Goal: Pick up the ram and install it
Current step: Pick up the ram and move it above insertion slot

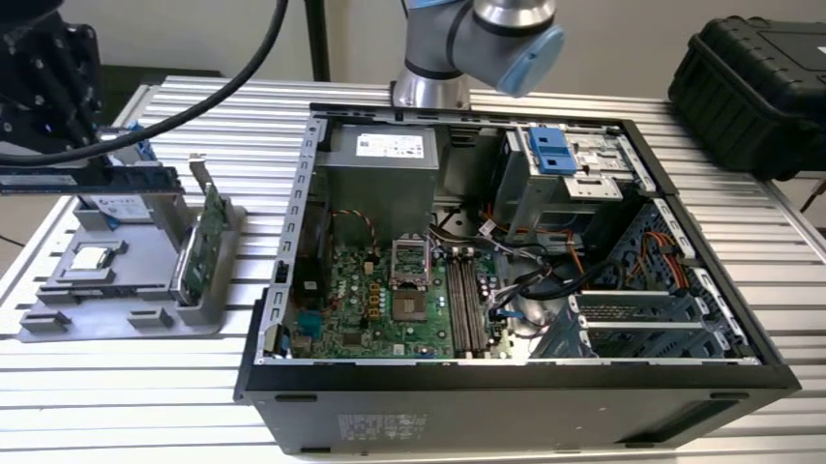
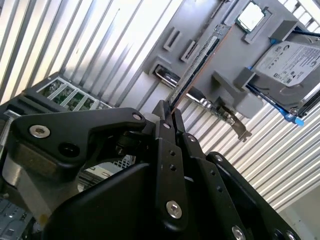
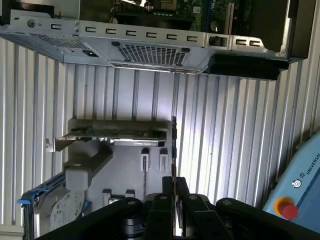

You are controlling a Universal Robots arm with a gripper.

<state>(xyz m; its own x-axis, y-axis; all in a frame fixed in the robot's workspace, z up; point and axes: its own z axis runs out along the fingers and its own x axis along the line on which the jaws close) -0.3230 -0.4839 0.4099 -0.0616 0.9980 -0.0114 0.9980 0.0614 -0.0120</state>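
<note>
Tool (image 2: 167, 117) noted clamped shut on the ram (image 2: 197, 67). The stick is pinched by its flat faces, so that a long edge projects past the fingertips, judged to leave that edge free for a slot. The ram is held clear over the grey parts holder (image 3: 125, 165) on the table (image 1: 77, 387), near the upright green card (image 1: 196, 253) and well apart from the open computer case (image 1: 516, 377). Memory slots (image 1: 458, 290) are seen, but whether they are occupied cannot be told. The ram is viewed edge-on in both wrist views, and its contacts are not made out.
</note>
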